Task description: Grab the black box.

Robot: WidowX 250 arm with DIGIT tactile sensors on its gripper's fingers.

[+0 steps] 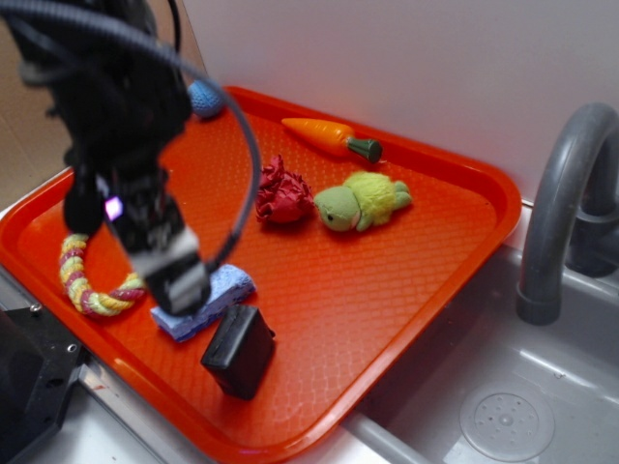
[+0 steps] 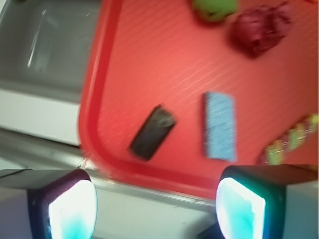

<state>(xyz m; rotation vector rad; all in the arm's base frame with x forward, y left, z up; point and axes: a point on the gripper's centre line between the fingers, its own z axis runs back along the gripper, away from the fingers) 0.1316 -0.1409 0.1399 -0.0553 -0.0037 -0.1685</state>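
My gripper (image 2: 157,209) hangs above the near part of the tray, fingers (image 2: 72,211) spread wide apart with nothing between them; the wrist view shows both pads at the bottom of the frame, one left, one right, bare tray rim and counter in the gap. In the exterior view my gripper (image 1: 179,280) is blurred and sits in front of the blue sponge (image 1: 218,295), covering part of it. The black box (image 1: 238,350) lies on the red tray (image 1: 387,290) just beside the sponge, toward the tray's near rim, and looks tilted. From the wrist the black box (image 2: 153,132) lies askew, close to the rim, apart from the sponge (image 2: 220,125), which lies straight. A coloured rope ring (image 1: 82,280) rests by the tray's left side, partly behind my arm. Farther in: a dark red crumpled thing (image 1: 283,193), a green plush turtle (image 1: 360,201) touching or nearly touching it, an orange toy carrot (image 1: 329,135) near the back rim, a blue ball (image 1: 205,99) at the back corner. A grey faucet (image 1: 566,193) and sink basin (image 1: 503,406) lie to the tray's right.
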